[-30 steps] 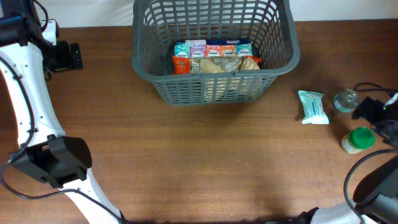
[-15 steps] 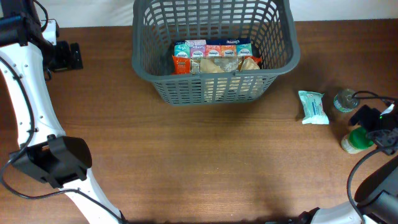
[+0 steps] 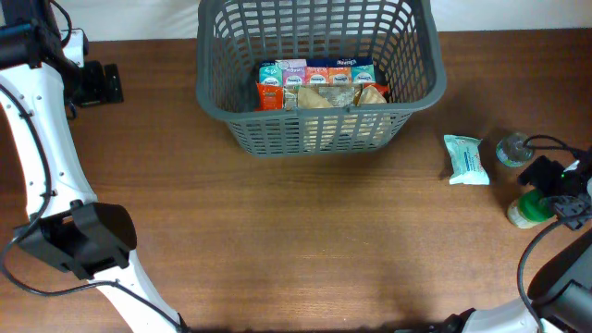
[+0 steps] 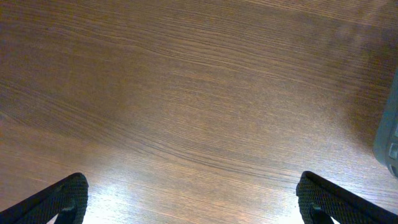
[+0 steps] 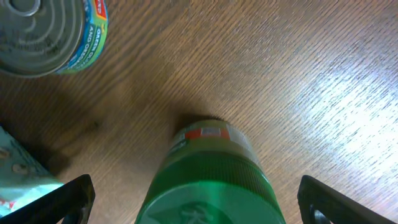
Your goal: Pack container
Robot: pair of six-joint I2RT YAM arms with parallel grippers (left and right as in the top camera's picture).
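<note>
Right hand [image 5: 202,205], jaws apart, has shifted from near the can [image 5: 37,31] to straddle the green-lidded jar [image 5: 211,174]. Grasp likely next, then container [image 3: 314,136]. Left hand [image 4: 199,202] apart, idle over tabletop [image 4: 186,93].

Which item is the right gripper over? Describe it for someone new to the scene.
From the grey basket, look right to three loose items. The front one, under the open right gripper, is a small jar; its green lid sets it apart from the silver-topped can and the flat teal packet.
</note>
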